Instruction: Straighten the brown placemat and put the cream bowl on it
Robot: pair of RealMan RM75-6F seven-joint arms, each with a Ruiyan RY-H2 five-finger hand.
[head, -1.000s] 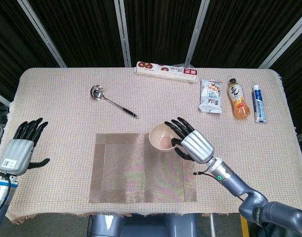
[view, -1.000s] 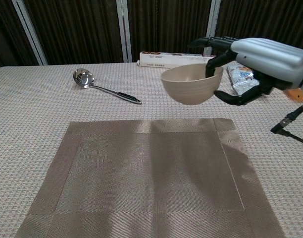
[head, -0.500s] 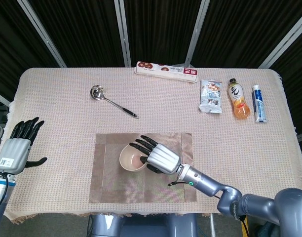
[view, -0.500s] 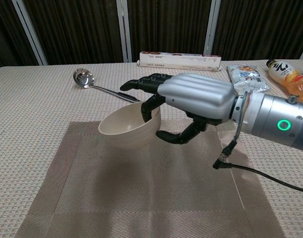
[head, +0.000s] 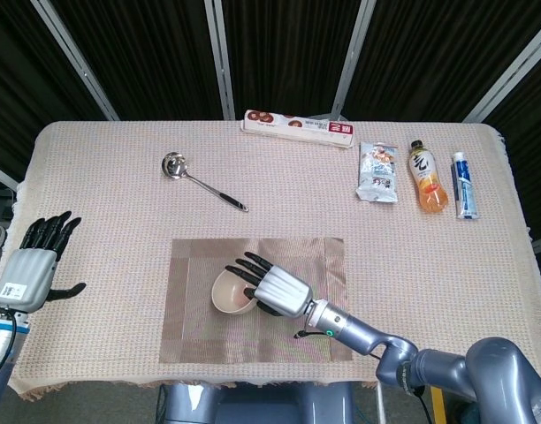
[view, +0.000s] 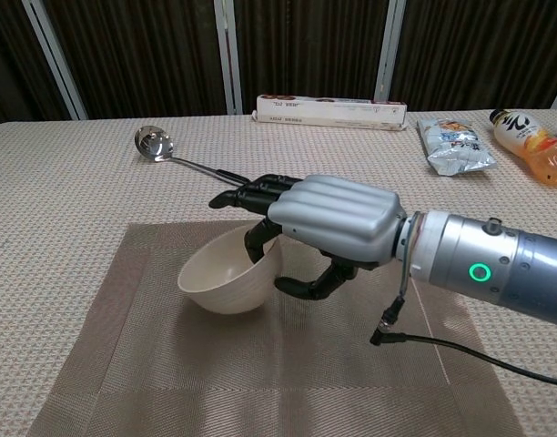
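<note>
The right hand grips the cream ceramic bowl at its right-hand rim: fingers reach over the rim, with one curled down inside the bowl, and the thumb lies against the outer wall below. The bowl is tilted, with its opening turned away from the hand. In the chest view its base is at the surface of the brown woven placemat; whether it touches cannot be told. In the head view the bowl sits over the middle of the placemat, left of the right hand.

The placemat lies flat with its edges parallel to the near edge of the worktop, which is covered with a beige woven cloth.

The left hand is at the left edge of the worktop, well apart from the placemat, fingers spread and holding nothing.

Behind the placemat lie a metal ladle, a long flat box, a snack packet, an orange drink bottle and a toothpaste tube.
</note>
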